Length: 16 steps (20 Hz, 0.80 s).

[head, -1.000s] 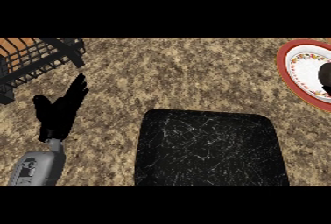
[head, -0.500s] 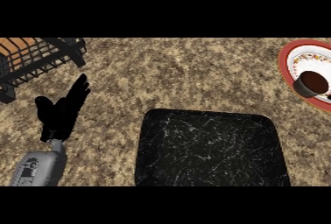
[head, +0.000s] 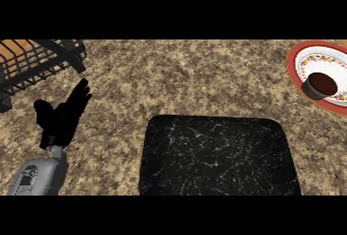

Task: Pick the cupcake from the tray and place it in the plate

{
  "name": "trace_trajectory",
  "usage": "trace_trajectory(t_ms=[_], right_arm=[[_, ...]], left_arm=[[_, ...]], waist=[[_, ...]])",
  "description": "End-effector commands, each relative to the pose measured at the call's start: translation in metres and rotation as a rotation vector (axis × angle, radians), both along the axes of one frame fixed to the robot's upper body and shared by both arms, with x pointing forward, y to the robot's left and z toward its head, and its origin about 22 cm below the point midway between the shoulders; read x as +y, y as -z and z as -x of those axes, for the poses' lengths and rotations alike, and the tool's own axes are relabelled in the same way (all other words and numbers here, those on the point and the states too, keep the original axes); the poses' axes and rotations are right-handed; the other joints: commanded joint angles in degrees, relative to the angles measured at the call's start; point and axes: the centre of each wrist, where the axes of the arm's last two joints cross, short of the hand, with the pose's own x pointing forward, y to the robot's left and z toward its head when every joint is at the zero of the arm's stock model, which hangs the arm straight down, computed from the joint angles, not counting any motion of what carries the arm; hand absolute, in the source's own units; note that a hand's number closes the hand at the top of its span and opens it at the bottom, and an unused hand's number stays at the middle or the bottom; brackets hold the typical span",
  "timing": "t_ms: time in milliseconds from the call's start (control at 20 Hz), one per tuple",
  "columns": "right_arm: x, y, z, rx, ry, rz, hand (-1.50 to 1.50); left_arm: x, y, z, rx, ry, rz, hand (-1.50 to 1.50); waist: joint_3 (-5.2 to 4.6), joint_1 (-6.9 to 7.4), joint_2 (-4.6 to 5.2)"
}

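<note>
Left hand [head: 62, 117] open; dark brown cupcake [head: 321, 85] on red-rimmed plate [head: 296, 69].

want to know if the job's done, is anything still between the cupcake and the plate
Nothing visible does: the cupcake already sits on the plate at the right edge, and the tray holds nothing. Only the left hand shows, open and resting at the left, far from both.
</note>
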Motion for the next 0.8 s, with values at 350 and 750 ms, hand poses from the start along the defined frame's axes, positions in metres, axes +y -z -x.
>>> trace_trajectory(t_ms=[350, 750], right_arm=[[-0.027, -0.003, 0.024, 0.196, -0.196, -0.292, -1.50], [-0.042, -0.007, 0.040, 0.132, -0.144, -0.274, -1.50]], left_arm=[[0.006, 0.002, 0.003, -0.014, 0.010, -0.003, 0.00], [0.000, 0.003, 0.002, -0.027, -0.005, 0.007, 0.00]], waist=[[0.15, 0.43, 0.41], [0.30, 0.79, 0.75]])
